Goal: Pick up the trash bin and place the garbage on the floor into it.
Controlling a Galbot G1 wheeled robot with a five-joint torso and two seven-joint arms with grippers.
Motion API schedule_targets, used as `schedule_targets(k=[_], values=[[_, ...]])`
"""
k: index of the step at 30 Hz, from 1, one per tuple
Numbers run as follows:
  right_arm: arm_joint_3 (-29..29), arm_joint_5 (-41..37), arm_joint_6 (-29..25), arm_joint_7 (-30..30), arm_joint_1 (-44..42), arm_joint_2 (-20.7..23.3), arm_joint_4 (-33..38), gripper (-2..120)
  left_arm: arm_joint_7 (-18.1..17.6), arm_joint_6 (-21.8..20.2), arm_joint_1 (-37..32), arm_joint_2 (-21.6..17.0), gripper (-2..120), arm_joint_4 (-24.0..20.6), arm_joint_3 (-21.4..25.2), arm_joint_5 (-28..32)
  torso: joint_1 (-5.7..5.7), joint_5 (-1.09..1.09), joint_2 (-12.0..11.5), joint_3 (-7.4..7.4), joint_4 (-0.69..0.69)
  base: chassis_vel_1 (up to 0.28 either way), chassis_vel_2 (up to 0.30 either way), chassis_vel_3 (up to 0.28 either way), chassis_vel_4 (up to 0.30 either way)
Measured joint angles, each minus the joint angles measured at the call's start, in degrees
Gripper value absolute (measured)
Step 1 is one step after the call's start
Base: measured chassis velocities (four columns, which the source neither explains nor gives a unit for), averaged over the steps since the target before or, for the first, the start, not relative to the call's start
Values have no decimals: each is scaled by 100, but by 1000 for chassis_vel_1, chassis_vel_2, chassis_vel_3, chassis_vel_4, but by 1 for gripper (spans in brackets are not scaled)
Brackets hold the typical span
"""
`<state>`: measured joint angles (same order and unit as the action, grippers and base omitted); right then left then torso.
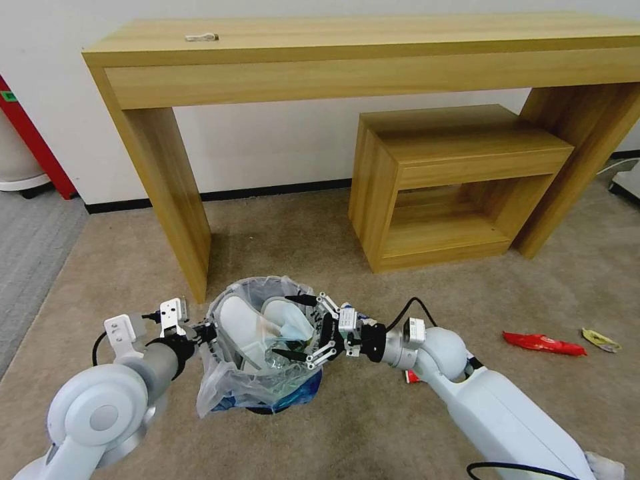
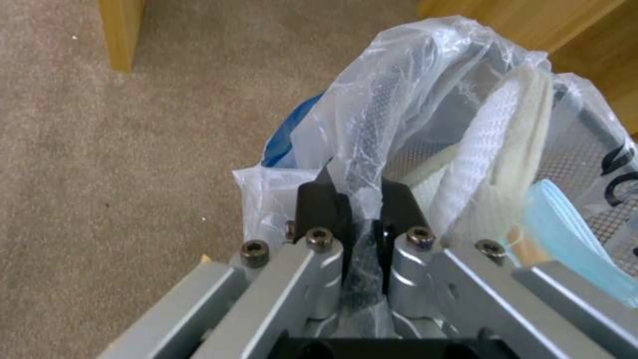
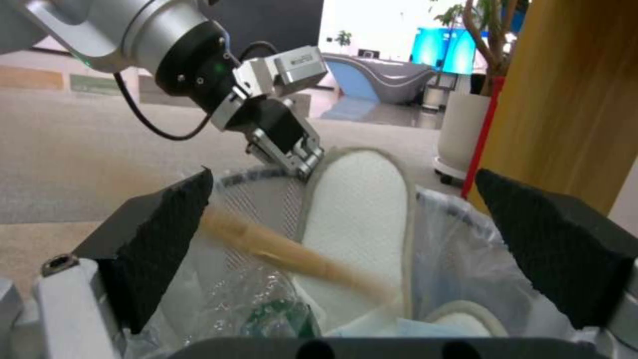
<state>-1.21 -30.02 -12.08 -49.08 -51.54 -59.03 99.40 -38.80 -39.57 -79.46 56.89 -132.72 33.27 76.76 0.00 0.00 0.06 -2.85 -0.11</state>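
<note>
The trash bin (image 1: 267, 373) sits low in front of me, lined with a clear bag, with blue plastic at its base. My left gripper (image 1: 200, 331) is shut on the bin's rim and bag (image 2: 362, 149). My right gripper (image 1: 295, 327) hangs open over the bin's mouth. Between its pads (image 3: 166, 234) a blurred wooden stick (image 3: 292, 254) slants into the bin, touching neither pad. Inside lie two white slippers (image 1: 243, 323), a blue mask (image 2: 571, 234) and a crushed bottle (image 1: 277, 357). A red wrapper (image 1: 543, 343) and a yellow wrapper (image 1: 600, 340) lie on the carpet to the right.
A long wooden table (image 1: 333, 60) stands against the wall, with one leg (image 1: 173, 200) just behind the bin. A low wooden side table (image 1: 453, 187) sits under it to the right. A small red scrap (image 1: 411, 377) lies under my right arm.
</note>
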Motion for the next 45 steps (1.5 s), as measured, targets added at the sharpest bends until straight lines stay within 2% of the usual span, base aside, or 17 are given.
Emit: schedule_targets(k=[15, 19, 20, 21, 24, 25, 26, 29, 30, 32, 36, 45], values=[[387, -377, -60, 546, -135, 40, 211, 100, 5, -1, 14, -28, 3, 13, 61, -16, 0, 0, 0, 0, 0, 0, 0, 0, 0], [536, -389, -62, 1047, -243, 47, 369, 100, -40, 19, 58, -9, 3, 82, 100, -62, 0, 0, 0, 0, 0, 0, 0, 0, 0], [658, -361, 15, 1532, -324, 36, 477, 100, -140, 43, 74, 7, 3, 97, 149, -91, 0, 0, 0, 0, 0, 0, 0, 0, 0], [658, -361, 15, 1532, -324, 36, 477, 100, -140, 43, 74, 7, 3, 97, 149, -91, 0, 0, 0, 0, 0, 0, 0, 0, 0], [912, -77, 392, 2859, -505, 75, 662, 100, -385, 55, 54, -1, 3, 100, 269, -142, 0, 0, 0, 0, 0, 0, 0, 0, 0], [1033, 73, 564, 3533, -601, 109, 717, 100, -467, 61, 27, -32, 3, 104, 368, -157, 0, 0, 0, 0, 0, 0, 0, 0, 0], [1033, 73, 564, 3533, -601, 109, 717, 100, -467, 61, 27, -32, 3, 104, 368, -157, 0, 0, 0, 0, 0, 0, 0, 0, 0], [1182, 138, 632, 4677, -784, 133, 747, 100, -610, 84, 5, -87, 3, 151, 540, -142, 0, 0, 0, 0, 0, 0, 0, 0, 0], [1182, 138, 632, 4677, -784, 133, 747, 100, -610, 84, 5, -87, 3, 151, 540, -142, 0, 0, 0, 0, 0, 0, 0, 0, 0], [1315, 143, 576, 5054, -917, 121, 745, 100, -846, 91, 6, -113, 3, 184, 631, -44, 0, 0, 0, 0, 0, 0, 0, 0, 0], [1553, 194, 423, 5101, -1086, 59, 733, 100, -953, 93, -11, -139, 3, 248, 739, -25, 0, 0, 0, 0, 0, 0, 0, 0, 0], [1889, 260, 221, 4983, -1479, -60, 744, 100, -916, 80, -117, -251, 3, 404, 1268, 116, 0, 0, 0, 0, 0, 0, 0, 0, 0]])
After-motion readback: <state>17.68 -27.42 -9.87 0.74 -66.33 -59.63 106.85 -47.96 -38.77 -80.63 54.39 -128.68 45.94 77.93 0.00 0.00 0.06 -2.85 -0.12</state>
